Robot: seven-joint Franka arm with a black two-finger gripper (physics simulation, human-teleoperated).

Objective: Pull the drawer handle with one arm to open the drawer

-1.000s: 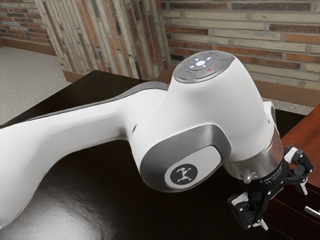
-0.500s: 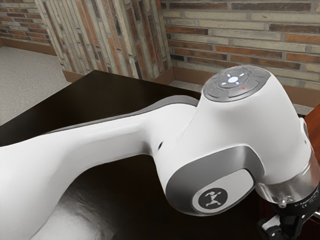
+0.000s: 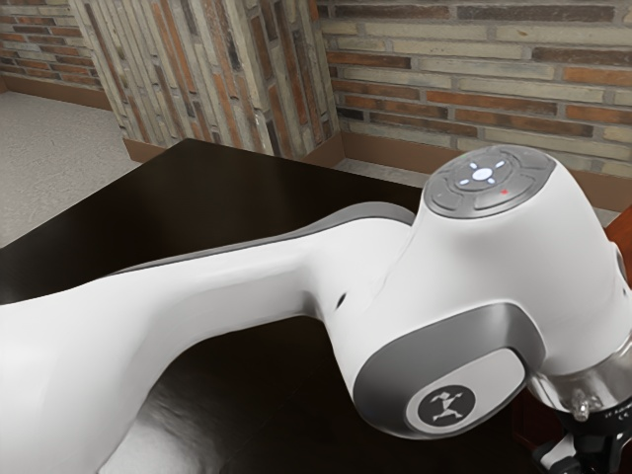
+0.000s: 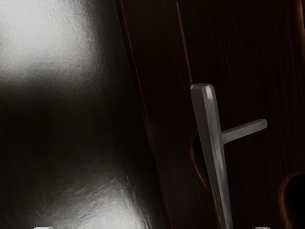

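A metal bar handle (image 4: 213,157) stands off the dark reddish wooden drawer front (image 4: 248,71) on a short post (image 4: 243,130) in the wrist view. It lies close under my hand, slightly to one side of the middle. The drawer's edge (image 4: 143,119) runs beside the dark glossy tabletop (image 4: 62,143). In the exterior view my white arm (image 3: 296,296) reaches to the lower right, and its wrist (image 3: 592,390) sits at that corner, with the gripper cut off by the picture's edge.
The dark table (image 3: 217,197) stretches to the exterior view's left and back. A brick wall (image 3: 474,69) stands behind it. A sliver of the reddish cabinet (image 3: 620,222) shows at the right edge, beside my arm's big joint (image 3: 494,296).
My arm has swung toward the exterior view's right and lower. The gripper, seen a second ago by the cabinet, has slid out past the lower right corner.
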